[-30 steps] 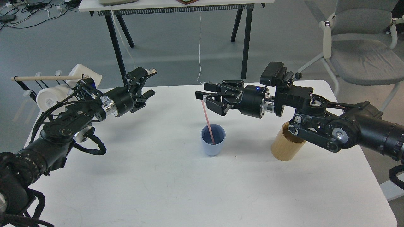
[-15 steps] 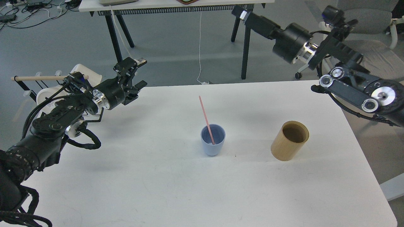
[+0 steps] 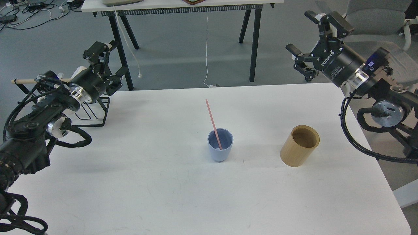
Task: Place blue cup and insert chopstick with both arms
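Note:
The pale blue cup (image 3: 220, 145) stands upright near the middle of the white table (image 3: 163, 189). The pink chopstick (image 3: 213, 121) stands in it and leans up and to the left, its top well above the rim. My left gripper (image 3: 105, 60) is open and empty, held off the table's far left corner. My right gripper (image 3: 305, 34) is open and empty, raised past the table's far right corner. Both are far from the cup.
A tan wooden cylinder cup (image 3: 299, 145) stands upright to the right of the blue cup. A black wire rack (image 3: 94, 112) with white cups and a beige wooden rod (image 3: 26, 81) sits at the far left edge. A grey chair (image 3: 375, 49) is behind the right arm.
My right gripper let go of the chopstick, left it in the cup, and drew back up and to the right. My left arm drew back to the left.

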Available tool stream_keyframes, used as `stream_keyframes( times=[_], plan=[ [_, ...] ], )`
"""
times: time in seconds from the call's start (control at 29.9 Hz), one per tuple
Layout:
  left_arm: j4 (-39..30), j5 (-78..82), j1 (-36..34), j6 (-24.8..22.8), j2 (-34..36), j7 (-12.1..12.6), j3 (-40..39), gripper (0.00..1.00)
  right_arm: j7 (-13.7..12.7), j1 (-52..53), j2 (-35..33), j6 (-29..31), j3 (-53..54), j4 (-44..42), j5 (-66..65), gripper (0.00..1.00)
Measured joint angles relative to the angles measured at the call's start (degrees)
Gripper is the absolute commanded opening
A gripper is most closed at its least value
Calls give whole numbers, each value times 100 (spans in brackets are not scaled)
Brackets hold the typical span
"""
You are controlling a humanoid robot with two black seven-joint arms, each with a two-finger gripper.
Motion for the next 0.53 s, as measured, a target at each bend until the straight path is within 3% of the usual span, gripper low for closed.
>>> stream_keyframes(
  times=[0.53],
  plan=[
    [0,-10,387,-1,66,0,-456,99,0,-204,386,13,126,-172,2,99]
  ],
)
